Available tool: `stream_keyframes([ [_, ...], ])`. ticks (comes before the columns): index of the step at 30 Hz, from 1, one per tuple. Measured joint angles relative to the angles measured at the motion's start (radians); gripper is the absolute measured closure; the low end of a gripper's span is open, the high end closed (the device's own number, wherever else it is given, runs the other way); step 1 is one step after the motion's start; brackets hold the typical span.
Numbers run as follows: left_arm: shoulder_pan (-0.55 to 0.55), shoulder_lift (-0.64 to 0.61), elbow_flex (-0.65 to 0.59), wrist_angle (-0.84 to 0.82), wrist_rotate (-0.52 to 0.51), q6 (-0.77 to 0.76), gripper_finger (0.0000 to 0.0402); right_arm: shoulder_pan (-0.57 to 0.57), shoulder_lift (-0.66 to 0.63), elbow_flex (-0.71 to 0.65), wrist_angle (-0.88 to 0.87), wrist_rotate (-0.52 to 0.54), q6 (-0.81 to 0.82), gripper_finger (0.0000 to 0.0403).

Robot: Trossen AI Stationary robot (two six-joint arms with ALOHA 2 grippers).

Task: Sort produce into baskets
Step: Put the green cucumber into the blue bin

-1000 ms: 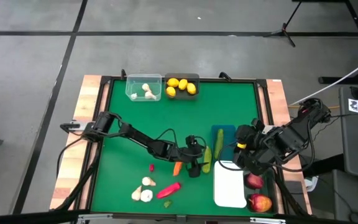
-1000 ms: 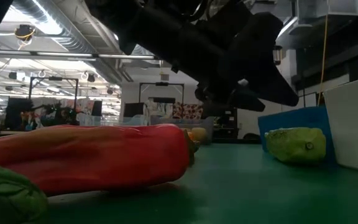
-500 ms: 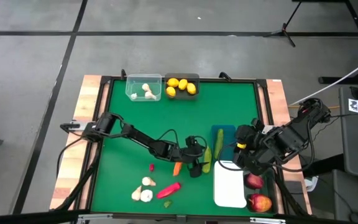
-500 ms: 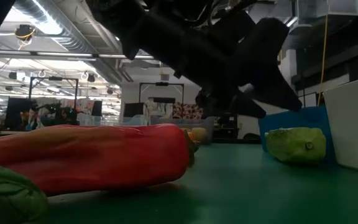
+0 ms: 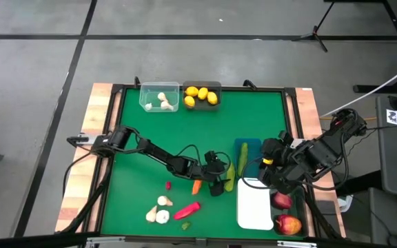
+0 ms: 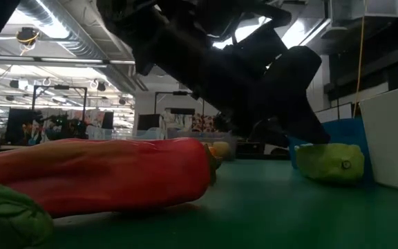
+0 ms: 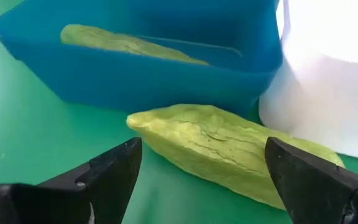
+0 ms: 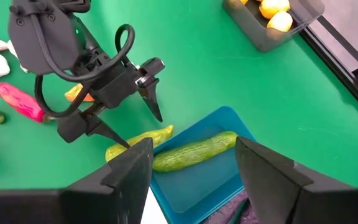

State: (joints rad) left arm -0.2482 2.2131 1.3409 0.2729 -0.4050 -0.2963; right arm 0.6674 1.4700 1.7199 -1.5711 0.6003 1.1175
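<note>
Green table mat [image 5: 253, 117], grey floor [image 5: 40, 69]

We see a green-topped table [image 5: 150, 138] with wooden side edges. At its twelve o'clock edge sit a clear basket [image 5: 159, 97] and a dark grey basket [image 5: 202, 95]. Toward four o'clock stand a blue basket [image 5: 249, 155] and a white basket [image 5: 254, 205]. Near six o'clock lie a cucumber [image 5: 229, 176], carrot [image 5: 196, 186], red pepper [image 5: 187, 211] and garlic bulbs [image 5: 159, 209]
</note>
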Motion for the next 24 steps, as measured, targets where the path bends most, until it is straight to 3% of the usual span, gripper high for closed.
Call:
stream_keyframes([
  [5, -0.002, -0.025, 0.007, -0.186, -0.019, -0.096, 0.0066, 0.0, 0.0, 0.0, 0.0, 0.0, 0.0, 0.0173],
  [8, 0.0, -0.057, -0.003, -0.429, -0.046, -0.187, 0.0066, 0.0, 0.0, 0.0, 0.0, 0.0, 0.0, 0.0173],
  [11, -0.002, -0.129, -0.006, -0.689, -0.135, -0.25, 0.0067, 0.0, 0.0, 0.0, -0.001, -0.001, 0.0, 0.0173],
  [15, -0.005, -0.228, -0.011, -0.843, -0.238, -0.297, 0.0067, 0.001, 0.0, 0.0, 0.0, -0.007, 0.0, 0.0173],
  [17, -0.015, -0.284, -0.009, -0.811, -0.245, -0.247, 0.0067, 0.001, 0.003, 0.0, 0.0, -0.007, 0.0, 0.0173],
  [21, -0.037, -0.329, -0.011, -0.667, -0.208, 0.013, 0.0067, 0.001, 0.007, 0.0, 0.001, -0.009, 0.0, 0.0173],
  [24, -0.027, -0.344, -0.01, -0.486, 0.036, 0.206, 0.0067, 0.001, 0.007, 0.0, 0.001, -0.01, 0.0, 0.0173],
])
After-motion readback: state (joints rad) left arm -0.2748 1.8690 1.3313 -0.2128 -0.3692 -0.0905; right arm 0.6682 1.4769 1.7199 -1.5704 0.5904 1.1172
